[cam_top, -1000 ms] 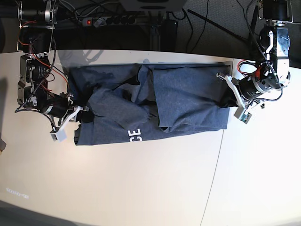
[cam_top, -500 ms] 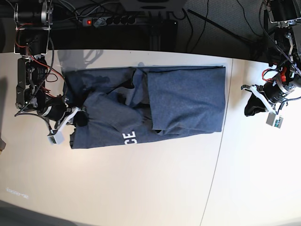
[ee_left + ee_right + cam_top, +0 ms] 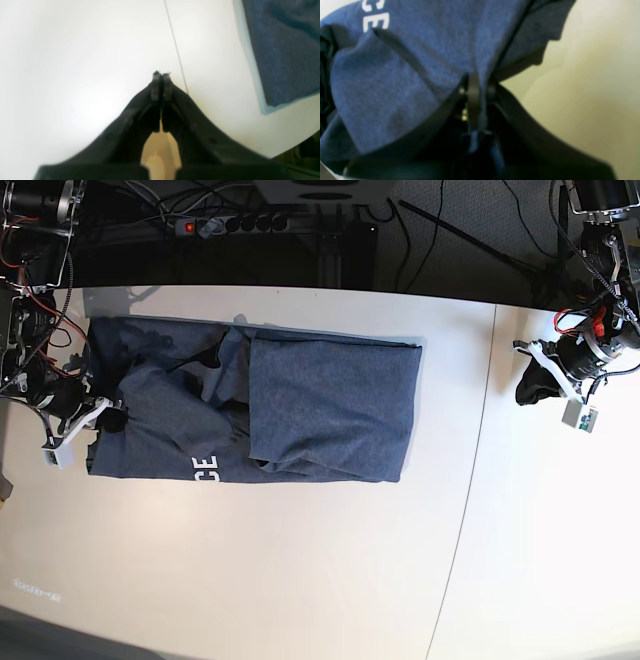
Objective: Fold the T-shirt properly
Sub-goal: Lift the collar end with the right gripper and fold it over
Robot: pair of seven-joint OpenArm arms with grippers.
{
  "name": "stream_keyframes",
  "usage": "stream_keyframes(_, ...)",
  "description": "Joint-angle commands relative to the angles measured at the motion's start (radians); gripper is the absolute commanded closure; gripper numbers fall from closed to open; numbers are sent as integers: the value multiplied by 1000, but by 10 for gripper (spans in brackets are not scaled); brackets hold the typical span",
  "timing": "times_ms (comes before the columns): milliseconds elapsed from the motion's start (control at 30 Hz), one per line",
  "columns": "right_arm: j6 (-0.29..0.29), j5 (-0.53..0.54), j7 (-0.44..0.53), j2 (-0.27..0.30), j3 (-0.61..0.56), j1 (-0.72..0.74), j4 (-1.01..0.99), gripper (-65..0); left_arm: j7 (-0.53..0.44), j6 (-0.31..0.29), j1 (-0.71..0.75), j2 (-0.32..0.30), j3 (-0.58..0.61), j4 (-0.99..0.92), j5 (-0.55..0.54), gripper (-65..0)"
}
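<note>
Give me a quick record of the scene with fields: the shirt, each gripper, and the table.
T-shirt: blue-grey, partly folded and rumpled, lying on the table, white letters "CE" showing at its near edge
right gripper: shut on the T-shirt, fabric pinched between its fingers at the shirt's end
left gripper: shut, holding nothing, over bare table apart from the shirt
table: white, with a thin seam running across it

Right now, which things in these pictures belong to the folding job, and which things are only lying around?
Belongs to the job:
- T-shirt
- right gripper, shut on the T-shirt's edge
- left gripper, shut, holding nothing

Only lying around:
- power strip
- cables
- table
</note>
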Motion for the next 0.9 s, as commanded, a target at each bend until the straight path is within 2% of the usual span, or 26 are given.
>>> stream_keyframes(0, 60, 13, -20, 5, 3, 5, 34, 0, -18, -23, 1, -14, -6, 14, -14, 0)
stream_keyframes(233, 65, 34, -76, -120, 2, 5, 306, 0, -18, -23, 53, -5, -6, 13, -14, 0)
stream_keyframes(500, 65, 31, -92, -185, -34, 5, 473, 0, -37, -23, 60, 25, 14, -39, 16, 0)
stream_keyframes(633, 65, 2, -89, -214, -121, 5, 507, 0, -91, -23, 60, 25, 80, -101, 25, 0)
stream_keyframes(733, 64, -31, -64, -245, -188, 7, 540, 0, -140, -23, 55, 28, 161, -134, 76, 0)
stream_keyframes(867, 64, -80, -56, -303, -256, 35, 565, 0, -146, -22, 26, 56, 239, -178, 150, 0)
